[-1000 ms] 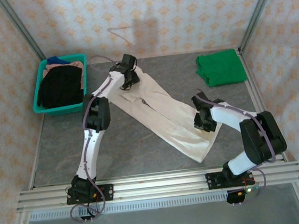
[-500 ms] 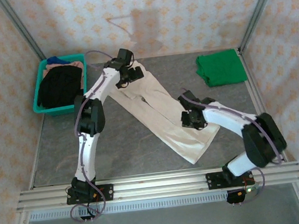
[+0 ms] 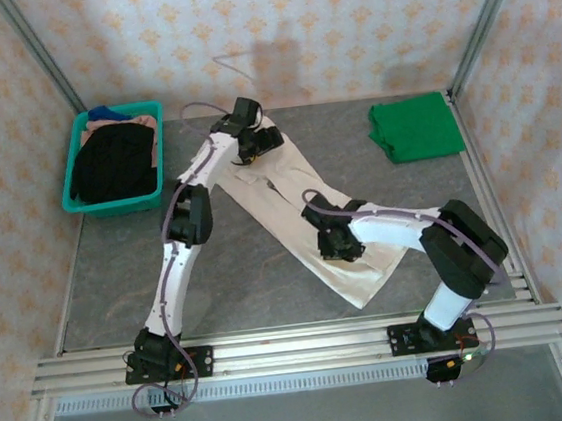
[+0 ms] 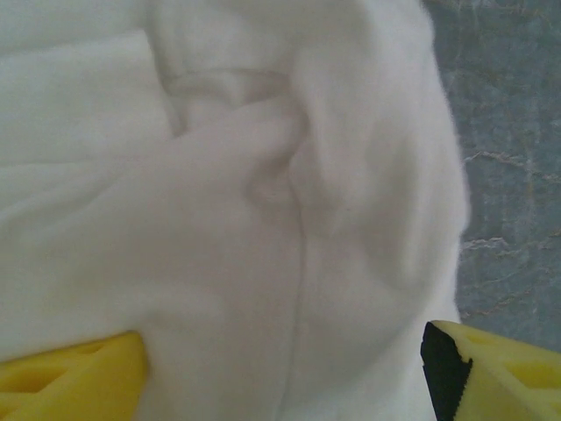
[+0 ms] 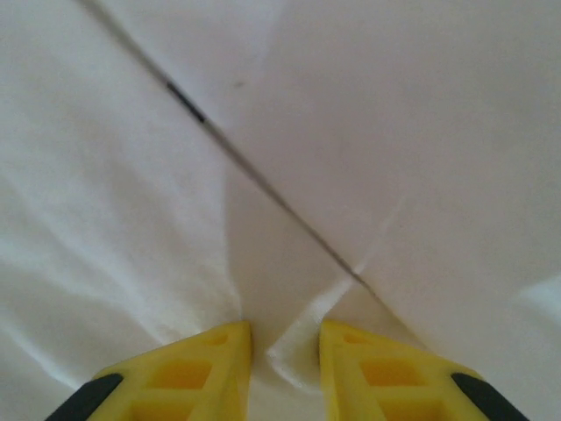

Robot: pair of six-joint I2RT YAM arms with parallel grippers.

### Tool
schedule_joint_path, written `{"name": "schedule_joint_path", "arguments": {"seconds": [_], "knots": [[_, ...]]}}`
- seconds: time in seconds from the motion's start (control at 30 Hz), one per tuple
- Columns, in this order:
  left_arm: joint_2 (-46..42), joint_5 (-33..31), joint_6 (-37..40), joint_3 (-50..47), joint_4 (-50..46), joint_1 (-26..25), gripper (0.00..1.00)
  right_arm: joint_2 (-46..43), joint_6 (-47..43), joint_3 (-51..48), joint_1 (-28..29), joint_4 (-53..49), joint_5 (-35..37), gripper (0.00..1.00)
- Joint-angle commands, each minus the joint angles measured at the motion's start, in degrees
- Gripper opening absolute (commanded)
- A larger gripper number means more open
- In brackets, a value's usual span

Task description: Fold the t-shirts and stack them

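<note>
The cream t-shirt (image 3: 282, 198) lies as a long narrow strip running diagonally from the far middle of the table toward the near right. My left gripper (image 3: 258, 138) hovers over its far end, and the left wrist view shows bunched cream cloth (image 4: 263, 219) under my open left gripper (image 4: 280, 386), its yellow fingers (image 4: 74, 377) wide apart. My right gripper (image 3: 333, 245) sits on the strip's middle. Seen from the right wrist, my right gripper (image 5: 285, 364) is part open around a small raised fold of the cream cloth (image 5: 302, 346). The green t-shirt (image 3: 413, 128) lies folded at the far right.
A teal basket (image 3: 109, 204) with dark clothes (image 3: 113, 160) stands at the far left. Metal frame posts and patterned walls close in the table. Bare grey tabletop (image 3: 117, 278) lies to the near left of the shirt.
My right gripper has slid left across the cream t-shirt, pulling its near part leftward with it. My left gripper has opened wider at the shirt's far end and shifted slightly right.
</note>
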Motion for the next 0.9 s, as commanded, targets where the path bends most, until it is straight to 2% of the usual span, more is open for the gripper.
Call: {"name": "schedule_joint_path", "arguments": {"seconds": [0.0,0.07,0.27,0.33,0.4,0.5,0.63,0.7,0.77,0.87], "knots": [[9.0,8.7,0.1,8.5,-4.3,-1.8,0.83,3.7,6.1,3.4,4.4,-0.2,0.1,0.27],[10.8,10.7,-0.4,12.6,-3.8,-2.2,0.82,6.5,7.5,7.0,7.7,-1.1,0.3,0.27],[8.0,12.3,-0.8,12.7,1.6,-3.1,0.87,14.2,9.0,16.7,13.7,0.0,-1.7,0.26],[6.3,12.9,-0.6,14.2,0.6,-2.4,0.90,15.5,8.4,20.5,15.2,0.3,-1.8,0.25],[3.2,12.0,0.2,14.0,-2.0,-1.1,0.93,14.7,7.8,22.9,15.7,-0.9,-0.8,0.25],[-3.2,9.4,2.3,11.0,-5.2,0.9,1.00,9.4,7.5,21.2,15.7,-0.8,1.9,0.28],[-12.2,7.3,6.5,2.7,-8.6,2.0,1.00,-0.3,7.7,15.0,14.9,-5.5,9.3,0.41],[-17.0,6.9,8.1,-3.4,-10.6,1.9,1.00,-5.2,8.3,9.4,13.5,-6.7,10.4,0.45],[-24.2,5.8,8.3,-13.4,-11.3,1.7,1.00,-9.7,8.9,3.6,12.0,-7.3,10.3,0.51],[-40.6,2.3,7.7,-37.3,-5.8,0.4,1.00,-15.1,9.7,-2.8,11.2,-8.8,9.0,0.57]]}}
